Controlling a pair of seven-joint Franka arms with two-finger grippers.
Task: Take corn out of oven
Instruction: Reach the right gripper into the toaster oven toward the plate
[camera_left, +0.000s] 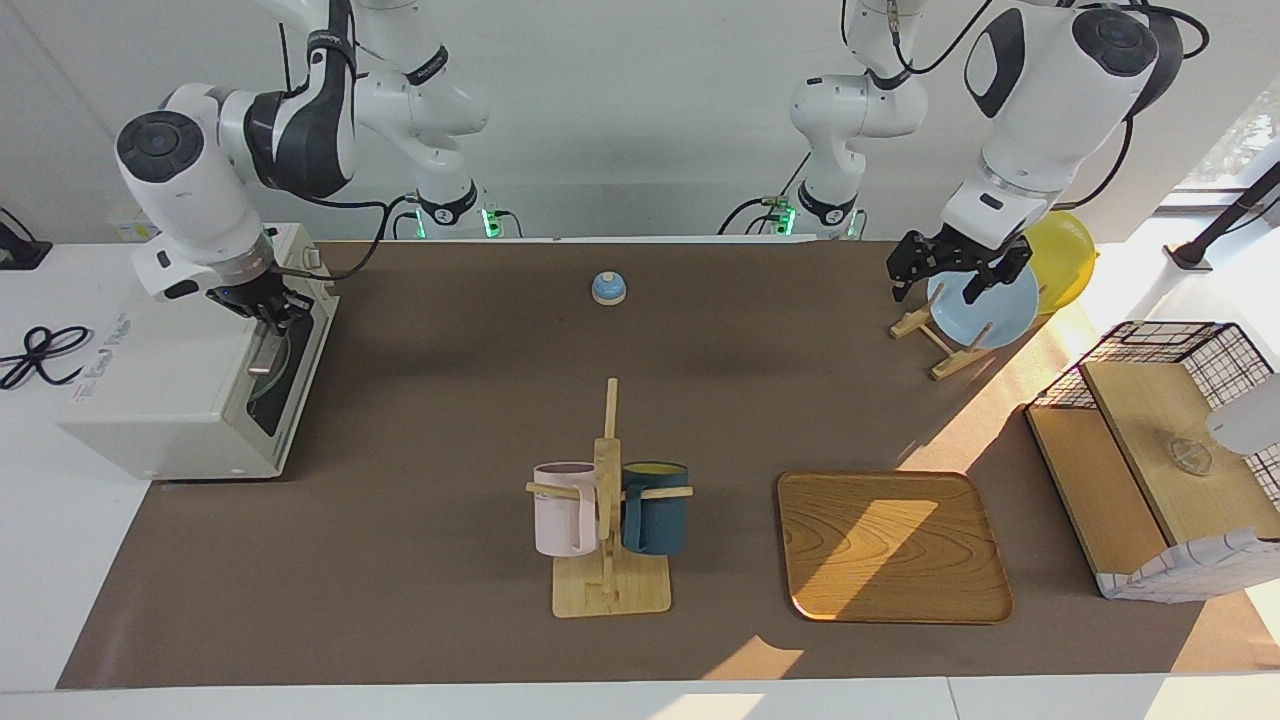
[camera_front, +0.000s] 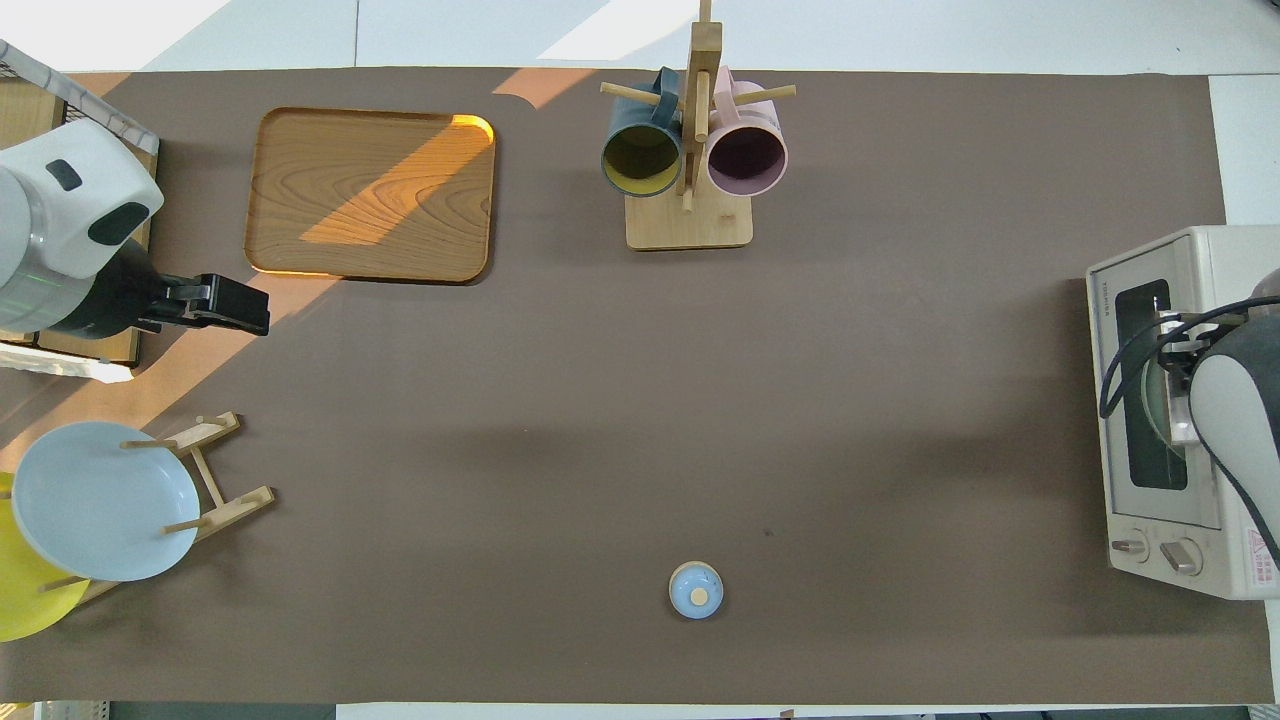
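Note:
The off-white oven (camera_left: 170, 400) (camera_front: 1200, 290) stands at the right arm's end of the table with its dark glass door closed. My right gripper (camera_left: 272, 312) (camera_front: 1178, 342) is down at the top edge of that door, shut on the metal bar handle (camera_left: 264, 352) near the handle's middle. The corn is hidden; through the glass only a round pale dish shows. My left gripper (camera_left: 937, 288) (camera_front: 258, 316) hangs open and empty over the plate rack and waits.
A wooden mug rack (camera_left: 607, 590) holds a pink and a dark teal mug mid-table. A wooden tray (camera_left: 890, 545) lies beside it. A small blue bell (camera_left: 608, 288) sits near the robots. A blue plate (camera_left: 985, 310), a yellow plate (camera_left: 1065, 255) and a wire basket (camera_left: 1160, 350) are at the left arm's end.

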